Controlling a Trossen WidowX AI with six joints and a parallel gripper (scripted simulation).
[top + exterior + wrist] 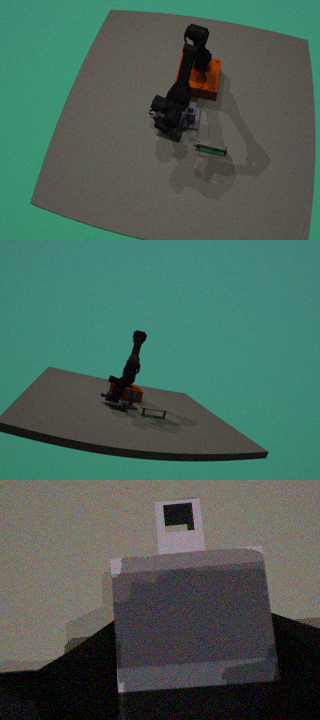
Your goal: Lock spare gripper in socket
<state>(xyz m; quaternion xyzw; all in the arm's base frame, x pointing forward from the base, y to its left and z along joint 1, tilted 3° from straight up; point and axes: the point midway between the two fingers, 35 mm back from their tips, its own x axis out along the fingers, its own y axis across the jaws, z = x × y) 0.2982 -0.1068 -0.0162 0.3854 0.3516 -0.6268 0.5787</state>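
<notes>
My gripper (pixel 182 616) is shut on the spare gripper's grey body (pixel 195 642), with one black finger at each side. The spare gripper's pale spigot (pixel 181 541), with a square hole, sticks out beyond the body. Part of the spare gripper (pixel 156 113) (pixel 104 395) shows left of the arm's wrist; whether it touches the table cannot be told. The grey-violet mount (pixel 195 125) (pixel 131 397) stands just right of the arm's wrist, partly hidden by it in the top view. The pale lock pin (pixel 210 146) with a red end lies along the top of the green rack (pixel 211 150) (pixel 153 416).
The orange base block (pixel 206 87) (pixel 138 397) stands behind the mount, under the arm. The green rack is in front and to the right of the mount. The grey table (pixel 103 167) (pixel 64 420) carries everything, and the arm's shadows fall across its front part.
</notes>
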